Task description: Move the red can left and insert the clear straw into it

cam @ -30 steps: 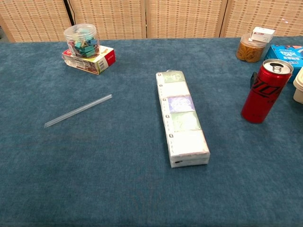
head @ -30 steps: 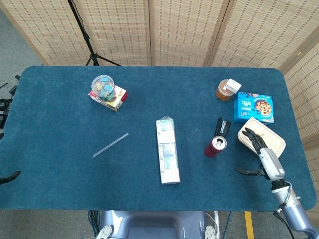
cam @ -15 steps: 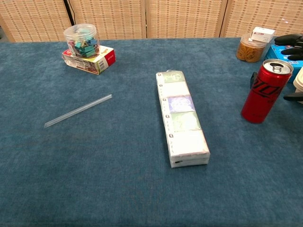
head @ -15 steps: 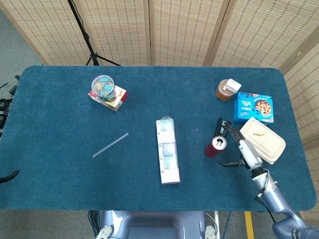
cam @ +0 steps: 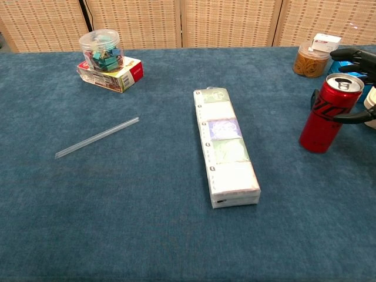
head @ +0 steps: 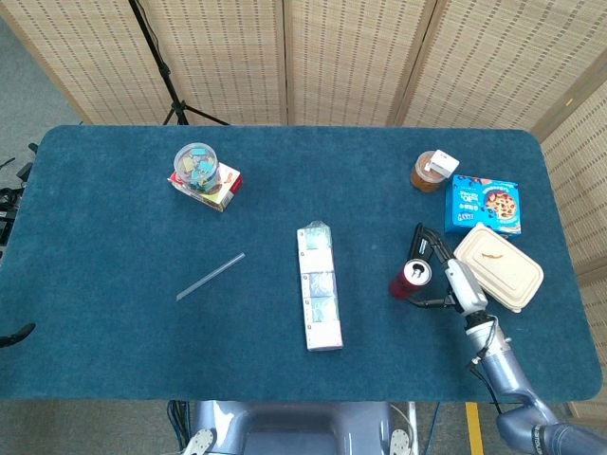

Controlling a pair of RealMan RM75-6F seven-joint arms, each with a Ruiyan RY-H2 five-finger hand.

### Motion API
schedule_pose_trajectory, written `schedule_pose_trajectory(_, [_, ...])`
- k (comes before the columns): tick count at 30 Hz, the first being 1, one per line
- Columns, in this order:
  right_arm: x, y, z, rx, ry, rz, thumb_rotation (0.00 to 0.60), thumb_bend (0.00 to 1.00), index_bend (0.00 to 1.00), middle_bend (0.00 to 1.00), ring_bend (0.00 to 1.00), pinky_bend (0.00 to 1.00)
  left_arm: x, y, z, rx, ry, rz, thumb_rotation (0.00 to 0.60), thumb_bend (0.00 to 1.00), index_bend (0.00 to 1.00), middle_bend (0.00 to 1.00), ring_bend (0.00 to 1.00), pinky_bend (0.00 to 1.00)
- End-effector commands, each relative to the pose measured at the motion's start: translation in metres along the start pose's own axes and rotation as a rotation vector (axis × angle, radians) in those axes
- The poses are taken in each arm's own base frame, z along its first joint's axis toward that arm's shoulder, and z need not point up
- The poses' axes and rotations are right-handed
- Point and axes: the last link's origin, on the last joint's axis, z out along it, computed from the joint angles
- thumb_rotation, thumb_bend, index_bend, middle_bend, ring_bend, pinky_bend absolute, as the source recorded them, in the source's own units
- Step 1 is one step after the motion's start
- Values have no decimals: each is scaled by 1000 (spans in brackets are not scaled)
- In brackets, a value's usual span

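The red can (head: 410, 279) stands upright at the table's right, open top showing (cam: 329, 114). My right hand (head: 446, 277) is right beside it on its right side. The fingers (cam: 357, 57) reach past the can's far side and the thumb curves in along its near side, spread apart around it. I cannot tell whether they touch the can. The clear straw (head: 210, 277) lies flat on the blue cloth far to the left (cam: 97, 137), with nothing near it. Only a fingertip of my left hand shows, at the left edge of the head view.
A long pack of tissues (head: 319, 286) lies lengthwise mid-table between can and straw. A beige lunch box (head: 503, 265), a blue cookie box (head: 483, 204) and a brown jar (head: 429, 172) crowd the right. A clip jar on a carton (head: 197, 166) stands at back left.
My right hand has moved left from the table's right edge, past the lunch box, up to the can, and its fingers now bracket it. The can and straw have not moved.
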Motion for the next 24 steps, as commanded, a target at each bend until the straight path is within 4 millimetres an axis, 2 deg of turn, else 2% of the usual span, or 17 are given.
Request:
schedule_pose_trajectory(1, [-2, -1, 2, 2, 7, 8, 600, 0, 129, 93, 70, 160, 0, -1, 0, 2, 1, -2, 600, 0, 0, 0, 0, 0])
schedule_pose_trajectory(8, [-9, -2, 5, 15, 26, 34, 600, 0, 321, 267, 209, 323, 1, -1, 0, 4, 1, -7, 600, 0, 0, 0, 0, 0])
schedule_pose_trajectory(11, [-11, -2, 6, 18, 24, 32, 600, 13, 346, 304, 242, 373, 1, -2, 0, 4, 0, -8, 600, 0, 0, 0, 0, 0])
schedule_pose_trajectory(14, [-13, -1, 7, 21, 26, 32, 600, 165, 372, 318, 259, 424, 2, -2, 0, 4, -1, -11, 600, 0, 0, 0, 0, 0])
schedule_pose_trajectory(16, [-13, -1, 7, 25, 24, 34, 600, 326, 383, 327, 264, 442, 2, -2, 0, 5, 1, -12, 600, 0, 0, 0, 0, 0])
schedule_pose_trajectory(19, [-13, -1, 6, 35, 35, 38, 600, 456, 410, 353, 288, 469, 2, -2, 0, 5, 0, -14, 600, 0, 0, 0, 0, 0])
schedule_pose_trajectory(22, [-13, -1, 6, 40, 41, 36, 600, 545, 432, 373, 308, 500, 2, -2, 0, 4, 0, -15, 600, 0, 0, 0, 0, 0])
schedule_pose_trajectory(24, [-13, 0, 7, 42, 40, 33, 600, 566, 438, 378, 313, 507, 2, -2, 0, 3, 0, -16, 600, 0, 0, 0, 0, 0])
